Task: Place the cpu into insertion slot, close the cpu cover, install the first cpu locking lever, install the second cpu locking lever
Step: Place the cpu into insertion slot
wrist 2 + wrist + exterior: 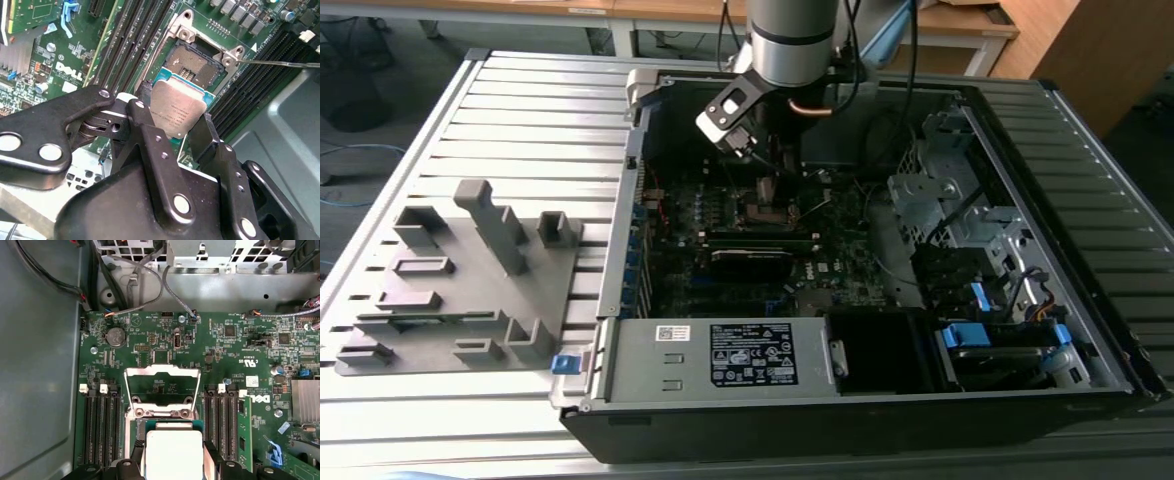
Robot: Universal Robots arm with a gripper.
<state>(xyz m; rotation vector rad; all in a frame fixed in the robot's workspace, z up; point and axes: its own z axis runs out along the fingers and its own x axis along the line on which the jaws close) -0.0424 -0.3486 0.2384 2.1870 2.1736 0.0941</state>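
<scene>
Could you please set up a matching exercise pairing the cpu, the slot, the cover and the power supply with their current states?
Things:
1. cpu
2. slot
3. cover
4. power supply

States:
A. swung open
B. held in the gripper
C. empty and uncovered
D. grey box with a white label

Pairs: 1-B, 2-C, 3-A, 4-D

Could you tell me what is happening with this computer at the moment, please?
A robot arm is reaching into an open computer case. Its gripper is shut on the processor chip, gripping it by two opposite edges and holding it close to the socket on the green board. The socket is empty, and its metal cover stands swung open. The chip is not yet seated and the cover is not closed.
</scene>
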